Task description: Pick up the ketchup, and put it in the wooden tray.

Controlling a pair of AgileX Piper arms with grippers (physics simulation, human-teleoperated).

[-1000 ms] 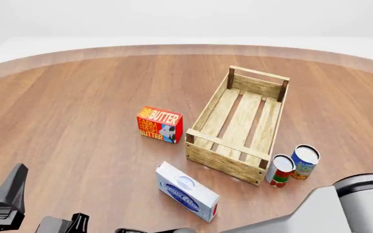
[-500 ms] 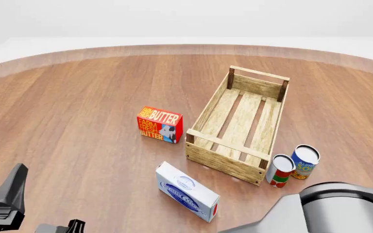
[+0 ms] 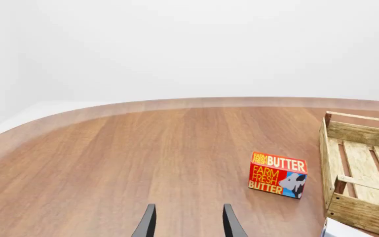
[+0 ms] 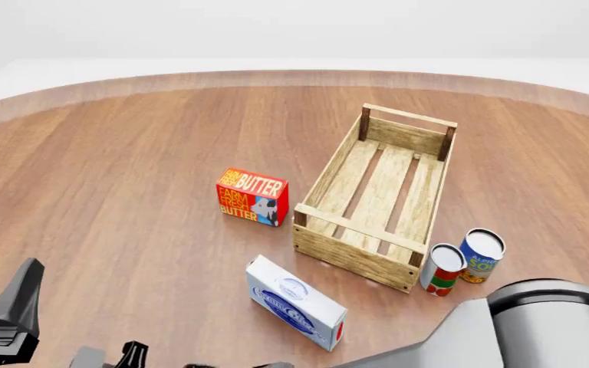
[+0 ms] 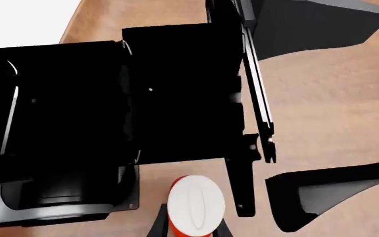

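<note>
The ketchup (image 5: 196, 207) shows only in the right wrist view, at the bottom middle of that frame: white cap up, red shoulders just below it, sitting between the two dark fingers of the right claw (image 5: 191, 226), which look closed in on its neck. A bulky black arm body fills the frame above it. In the front view the bottle is out of sight. There the wooden tray (image 4: 374, 195) lies right of centre on the counter (image 4: 120, 153), with nothing in it. A butter box (image 4: 252, 196) stands just left of it, and two cans (image 4: 462, 259) at its near right corner. The left claw (image 3: 188, 224) hangs over bare counter, its fingers set a moderate gap apart, gripping nothing.
</note>
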